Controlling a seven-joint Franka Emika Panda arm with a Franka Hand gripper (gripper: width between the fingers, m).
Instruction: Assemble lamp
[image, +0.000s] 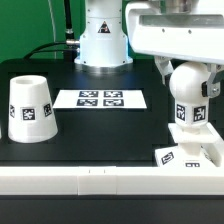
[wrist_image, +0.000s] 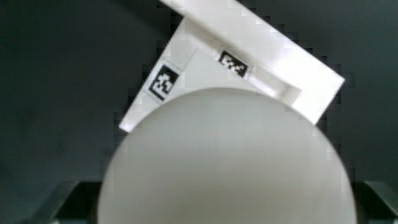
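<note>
My gripper is shut on the round head of the white bulb, which stands upright with its tagged neck down on the flat square stepped base at the exterior view's right. In the wrist view the bulb's head fills most of the picture between my gripper's dark fingers, and the tagged base shows beyond it. The cup-like tapered shade stands mouth down, apart, at the exterior view's left. Where the neck meets the base shows in the exterior view.
The marker board lies flat in the middle of the black table between shade and bulb. The robot's white pedestal stands at the back. A white rail runs along the table's front edge.
</note>
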